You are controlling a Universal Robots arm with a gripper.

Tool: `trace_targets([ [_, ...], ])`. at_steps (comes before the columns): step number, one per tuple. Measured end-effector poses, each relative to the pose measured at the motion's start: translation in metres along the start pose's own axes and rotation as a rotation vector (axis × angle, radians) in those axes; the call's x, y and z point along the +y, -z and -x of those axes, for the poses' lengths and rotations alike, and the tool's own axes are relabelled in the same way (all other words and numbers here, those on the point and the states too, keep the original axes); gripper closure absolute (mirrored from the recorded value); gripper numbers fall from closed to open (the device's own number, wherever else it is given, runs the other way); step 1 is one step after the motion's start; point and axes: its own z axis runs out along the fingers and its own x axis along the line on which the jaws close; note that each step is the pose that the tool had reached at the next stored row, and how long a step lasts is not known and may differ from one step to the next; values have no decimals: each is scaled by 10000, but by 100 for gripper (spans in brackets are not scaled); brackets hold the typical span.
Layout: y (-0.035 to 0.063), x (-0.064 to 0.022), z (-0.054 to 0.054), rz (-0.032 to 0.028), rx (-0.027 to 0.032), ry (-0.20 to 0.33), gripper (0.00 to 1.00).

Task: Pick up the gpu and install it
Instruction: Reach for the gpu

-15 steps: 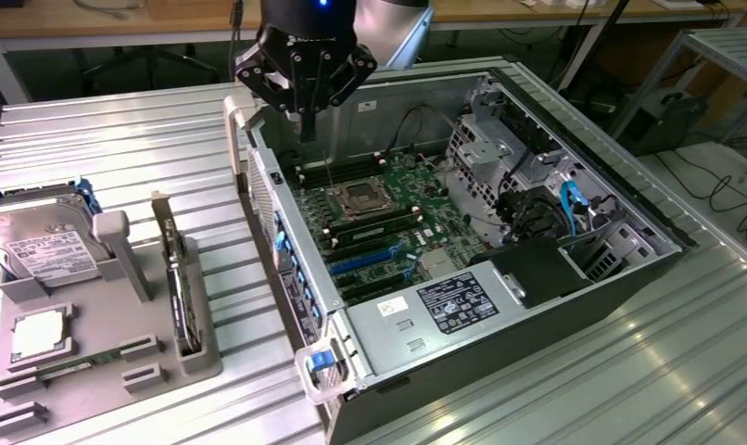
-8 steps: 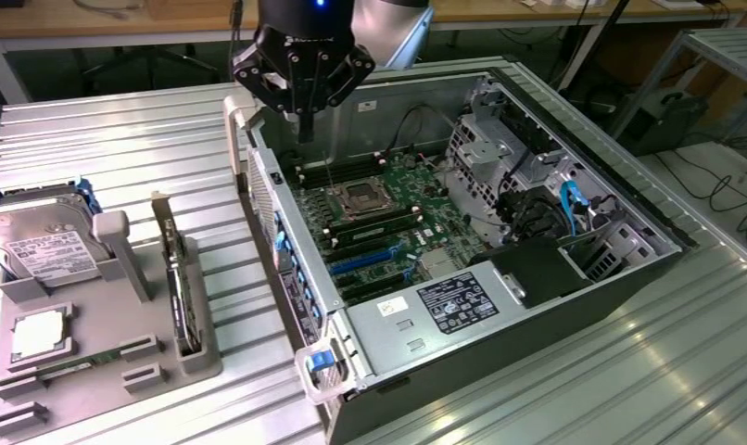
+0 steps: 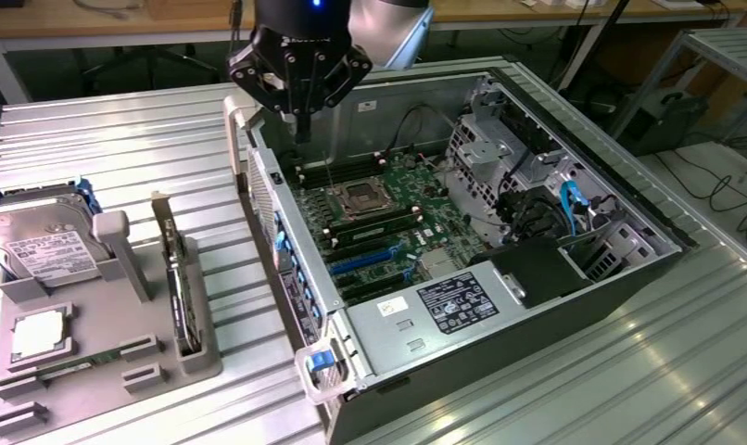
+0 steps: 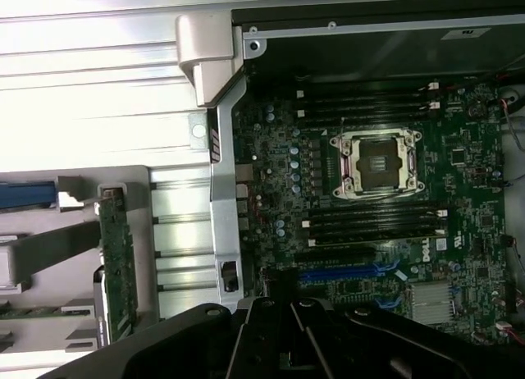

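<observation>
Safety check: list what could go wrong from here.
The shut end effector hangs close over the wall of the open dark metal computer case; a sideways move might clip it.
The thin green-and-black gpu card stands on edge in a grey plastic holder; an off-centre grip could tilt or jam it.
The bare silver processor socket lies exposed, so a dropped card could damage it.
</observation>
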Motion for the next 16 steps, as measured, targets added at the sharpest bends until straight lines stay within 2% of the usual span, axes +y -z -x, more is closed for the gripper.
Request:
trace_targets([
  [16, 2, -10, -45, 0, 0, 0, 89],
])
